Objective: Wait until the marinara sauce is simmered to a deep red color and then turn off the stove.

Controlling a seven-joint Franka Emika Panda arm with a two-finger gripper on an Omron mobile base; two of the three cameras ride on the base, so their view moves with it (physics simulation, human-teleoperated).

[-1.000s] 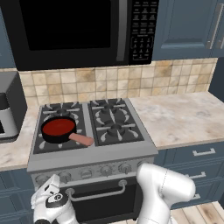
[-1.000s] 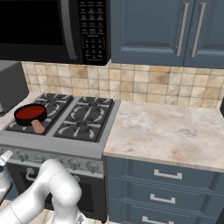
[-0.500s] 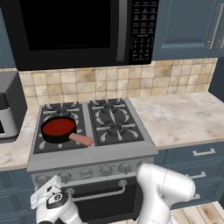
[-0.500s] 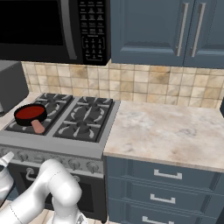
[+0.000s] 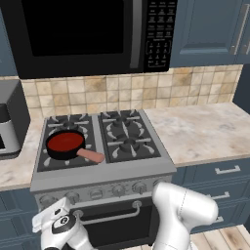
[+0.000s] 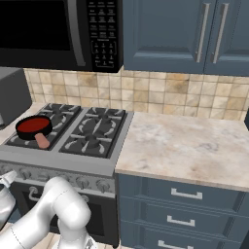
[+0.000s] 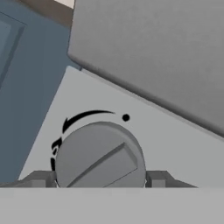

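The marinara sauce (image 5: 65,141) is a red disc filling a small black pan with a pinkish handle (image 5: 91,155), on the front left burner of the stove (image 5: 108,177); it also shows in the right base view as the sauce (image 6: 33,125). Low at the stove's front left, my gripper (image 7: 99,179) faces a round grey knob (image 7: 100,153). Its two dark fingertips (image 7: 40,179) press against the knob's left and right sides. The knob's ridge lies slanted, under a black arc and dot. My white hand (image 5: 54,222) sits just below the knob row.
A black microwave (image 5: 78,34) hangs over the stove. A grey toaster oven (image 5: 10,122) stands on the counter to the left. Marble counter (image 5: 205,129) runs to the right above blue drawers (image 6: 185,194). The oven door's bar handle (image 5: 110,215) is beside my hand.
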